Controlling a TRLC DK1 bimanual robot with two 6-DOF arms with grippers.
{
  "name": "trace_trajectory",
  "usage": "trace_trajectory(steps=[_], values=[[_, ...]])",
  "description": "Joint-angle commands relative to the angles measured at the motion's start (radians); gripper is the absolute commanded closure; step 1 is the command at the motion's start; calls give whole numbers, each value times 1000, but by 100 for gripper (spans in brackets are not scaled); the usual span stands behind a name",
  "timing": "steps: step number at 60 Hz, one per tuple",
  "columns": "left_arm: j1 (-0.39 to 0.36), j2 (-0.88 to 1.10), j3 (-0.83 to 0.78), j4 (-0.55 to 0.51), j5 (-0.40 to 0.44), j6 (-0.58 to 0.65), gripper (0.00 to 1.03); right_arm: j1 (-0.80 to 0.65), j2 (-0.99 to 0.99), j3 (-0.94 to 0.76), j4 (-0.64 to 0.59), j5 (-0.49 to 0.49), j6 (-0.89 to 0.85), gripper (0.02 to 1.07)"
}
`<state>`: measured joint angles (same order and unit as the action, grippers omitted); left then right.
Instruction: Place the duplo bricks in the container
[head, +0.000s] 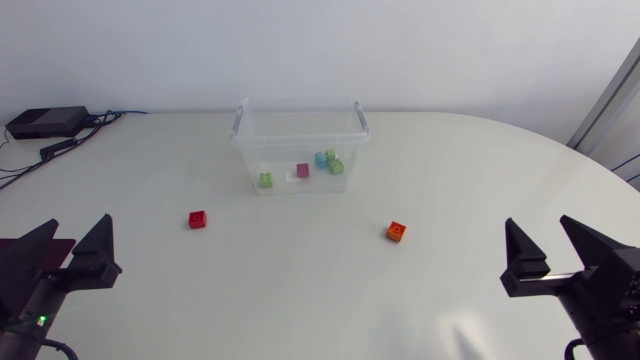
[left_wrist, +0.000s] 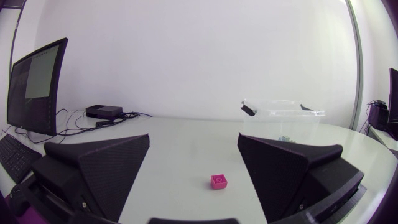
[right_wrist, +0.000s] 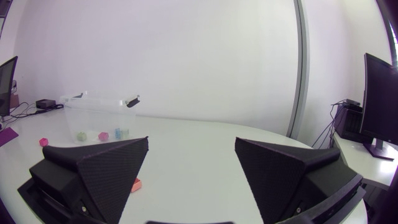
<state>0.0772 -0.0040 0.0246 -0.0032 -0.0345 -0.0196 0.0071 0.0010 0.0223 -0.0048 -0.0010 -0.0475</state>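
While five small bricks already lie in the clear container (head: 300, 143) across the table, a red brick (head: 198, 219) and an orange brick (head: 397, 231) sit loose. The left gripper (head: 77, 226) and right gripper (head: 538, 226) hang wide open and empty, each well clear of its nearer brick.

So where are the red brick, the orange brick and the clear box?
red duplo brick (head: 198, 219), head view, its studded top.
orange duplo brick (head: 396, 231), head view, its studded top.
clear container (head: 285, 158), head view, its front wall.
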Motion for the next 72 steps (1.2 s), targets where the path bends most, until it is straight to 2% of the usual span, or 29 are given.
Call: trace_trajectory(steps=[1, 30, 37, 47, 56, 64, 72], values=[[-2, -8, -23, -1, -2, -9, 4, 8, -6, -22, -11, -5, 23, 6], [-1, -11, -23, 3, -2, -9, 4, 10, -7, -19, -4, -4, 20, 6], [-1, -11, 28, -14, -2, -9, 4, 11, -7, 48, -44, -1, 34, 6], [-4, -10, 225, -98, -2, -8, 8, 14, 21, 246, -127, 9, 74, 6], [-17, 36, 472, -185, -1, -9, 8, 14, 149, 482, -202, 12, 75, 6], [-24, 134, 707, -219, -2, -9, 8, 8, 255, 686, -235, 13, 69, 6], [-27, 329, 1002, -277, -2, -6, 8, 5, 416, 943, -273, 13, 51, 6]])
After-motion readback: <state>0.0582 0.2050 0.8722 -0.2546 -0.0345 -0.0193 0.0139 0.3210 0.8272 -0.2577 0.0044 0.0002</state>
